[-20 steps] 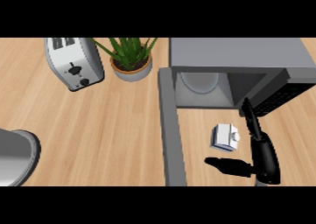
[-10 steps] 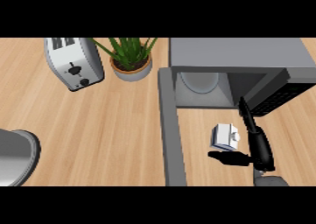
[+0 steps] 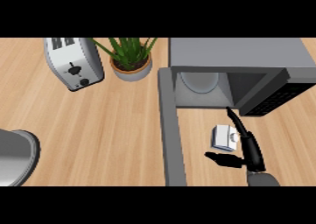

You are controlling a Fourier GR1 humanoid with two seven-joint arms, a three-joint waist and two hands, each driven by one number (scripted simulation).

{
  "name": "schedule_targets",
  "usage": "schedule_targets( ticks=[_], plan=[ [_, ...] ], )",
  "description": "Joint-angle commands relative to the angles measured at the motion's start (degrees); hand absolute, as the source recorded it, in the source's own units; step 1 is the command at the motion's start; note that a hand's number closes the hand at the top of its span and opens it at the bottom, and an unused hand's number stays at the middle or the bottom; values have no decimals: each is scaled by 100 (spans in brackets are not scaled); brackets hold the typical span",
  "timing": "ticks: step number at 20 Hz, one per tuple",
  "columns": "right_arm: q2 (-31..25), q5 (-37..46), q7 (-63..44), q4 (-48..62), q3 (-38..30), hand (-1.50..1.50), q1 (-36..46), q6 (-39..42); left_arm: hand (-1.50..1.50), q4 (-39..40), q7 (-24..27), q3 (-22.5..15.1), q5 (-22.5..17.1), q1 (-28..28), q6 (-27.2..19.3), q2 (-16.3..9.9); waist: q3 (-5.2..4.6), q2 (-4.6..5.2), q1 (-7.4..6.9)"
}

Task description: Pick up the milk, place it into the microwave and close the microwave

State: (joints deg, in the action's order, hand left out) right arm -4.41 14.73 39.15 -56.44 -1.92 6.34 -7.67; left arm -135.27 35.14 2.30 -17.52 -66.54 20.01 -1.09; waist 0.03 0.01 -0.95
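The milk (image 3: 224, 137), a small white carton, stands on the wooden counter just in front of the open microwave (image 3: 241, 65). My right hand (image 3: 252, 151) comes in from the lower edge and lies along the carton's right side. Its fingers (image 3: 238, 122) are straight and point toward the oven cavity, and the thumb (image 3: 220, 158) sticks out left below the carton. The carton sits in the angle between thumb and fingers, and nothing is curled round it. The microwave's door (image 3: 171, 131) is swung fully open, showing as a grey strip left of the milk. My left hand is out of view.
A silver toaster (image 3: 73, 62) stands at the back left, with a potted plant (image 3: 130, 61) beside it. A large grey rounded vessel (image 3: 10, 155) sits at the left edge. A glass turntable (image 3: 199, 82) shows inside the cavity.
My right hand has slid a little left, closer to the milk, with its fingertips drawn slightly back from the cavity. The carton has not moved.
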Motion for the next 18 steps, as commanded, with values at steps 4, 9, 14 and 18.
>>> schedule_targets(
  ticks=[4,9,14,18],
  plan=[
    [-61,227,1058,1300,-266,-150,206,-555,-150,63,-25,479,-466,22,313,-84,4,8,-11],
    [-35,651,1025,2129,-324,150,999,-1382,-150,246,68,383,-242,225,302,106,6,20,-47],
    [-330,704,1437,2937,-476,150,1169,-1385,-150,113,109,99,24,80,140,107,10,24,-68],
    [-351,732,1810,3235,-565,150,1336,-1607,-150,367,461,243,-36,-196,481,108,8,10,-80]
  ],
)
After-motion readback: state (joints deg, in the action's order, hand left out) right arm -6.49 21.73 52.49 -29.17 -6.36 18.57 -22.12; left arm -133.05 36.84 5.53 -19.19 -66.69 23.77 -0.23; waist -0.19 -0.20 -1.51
